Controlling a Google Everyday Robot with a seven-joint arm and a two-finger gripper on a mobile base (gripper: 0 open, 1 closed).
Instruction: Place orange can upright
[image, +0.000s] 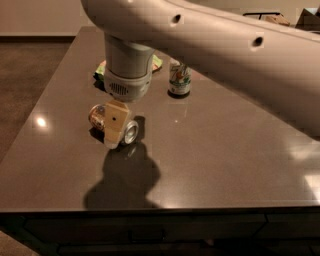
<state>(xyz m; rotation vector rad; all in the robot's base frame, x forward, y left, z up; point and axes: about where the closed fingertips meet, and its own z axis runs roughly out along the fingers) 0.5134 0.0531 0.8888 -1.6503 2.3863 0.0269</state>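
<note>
Position: gripper (117, 131) is above the table (225, 150), left of centre, right over the orange can (98, 116). Its tan tip hangs in front of the can's middle and hides that part of the body from you.

Orange can: lying on its side on the tabletop. Silver end (131, 132) faces you and a little to the right. The orange-brown body runs back and left, showing on the far side of the tan tip. The can touches the table, not lifted as far as you can see.

Grip: you cannot tell whether the gripper is closed on the can or only set around it. The far side is hidden behind the can.

Arm (225, 40): the broad pale link crosses the top of the view from upper left to right edge. The round wrist (127, 70) drops straight down from it to the gripper.

Other items: a white-and-green can (179, 77) stands upright behind and to the right, well apart from the orange can. A green bag (100, 70) lies behind the wrist, mostly covered by it.

Shadow (125, 180) of the wrist and gripper falls toward you across the table, starting at the can.
</note>
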